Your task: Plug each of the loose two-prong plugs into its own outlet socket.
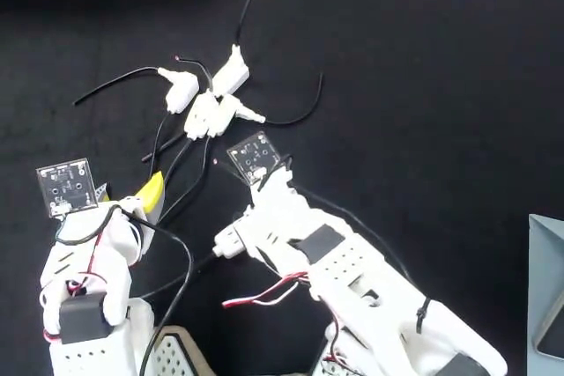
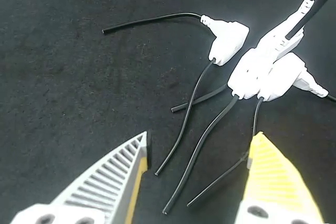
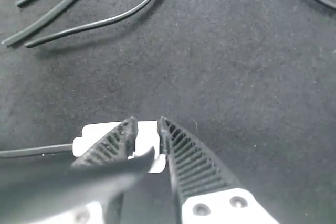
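Grip is lying with the right gripper [image 3: 147, 129], which is pinching a white plug [image 3: 97, 134] that is resting on the black tabletop [image 1: 441, 85]. The plug's long axis is running crosswise to the fingers, and its cord [image 3: 31, 151] is trailing off one end. The prongs are hidden, so I cannot tell which end is leading. My judgement is that the plug is going to need turning until its prongs are facing the socket cluster [image 1: 216, 103], which is sitting well apart, farther out on the tabletop beyond both arms. The left gripper [image 2: 200, 139] is hanging released and empty, jaws spread wide and pointing at the cluster, so it is looking better placed to steady it. Several black cable stubs [image 2: 203, 148] are lying between the grippers and the cluster, risking a snag on anything dragged across.
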Controlling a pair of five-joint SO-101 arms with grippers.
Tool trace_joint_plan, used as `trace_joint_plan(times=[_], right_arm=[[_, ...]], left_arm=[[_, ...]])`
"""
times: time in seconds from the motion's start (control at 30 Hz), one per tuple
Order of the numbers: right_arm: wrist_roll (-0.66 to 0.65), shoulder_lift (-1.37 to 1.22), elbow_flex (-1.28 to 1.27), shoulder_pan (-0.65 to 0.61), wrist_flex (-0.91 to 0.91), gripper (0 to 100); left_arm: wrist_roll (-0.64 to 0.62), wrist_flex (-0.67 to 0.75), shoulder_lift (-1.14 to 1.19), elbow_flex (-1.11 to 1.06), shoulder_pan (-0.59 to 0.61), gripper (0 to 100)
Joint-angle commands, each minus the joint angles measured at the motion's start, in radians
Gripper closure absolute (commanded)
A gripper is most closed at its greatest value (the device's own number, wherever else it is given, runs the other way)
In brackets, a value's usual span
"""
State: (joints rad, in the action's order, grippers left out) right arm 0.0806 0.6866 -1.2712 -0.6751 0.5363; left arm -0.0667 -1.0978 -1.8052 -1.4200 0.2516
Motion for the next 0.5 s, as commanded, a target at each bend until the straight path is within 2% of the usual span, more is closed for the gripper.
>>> trace_joint_plan(times=[0.0, 0.27, 0.47], right_arm=[[0.009, -0.045, 0.001, -0.015, -0.029, 98.6], [0.002, -0.260, 0.068, -0.017, -0.031, 98.6], [-0.049, -0.288, 0.081, -0.017, -0.026, 98.6]], left_arm=[[-0.003, 0.000, -0.006, 0.004, 0.008, 69], [-0.003, 0.003, -0.006, -0.005, 0.008, 69], [-0.003, 0.006, -0.006, -0.008, 0.008, 69]])
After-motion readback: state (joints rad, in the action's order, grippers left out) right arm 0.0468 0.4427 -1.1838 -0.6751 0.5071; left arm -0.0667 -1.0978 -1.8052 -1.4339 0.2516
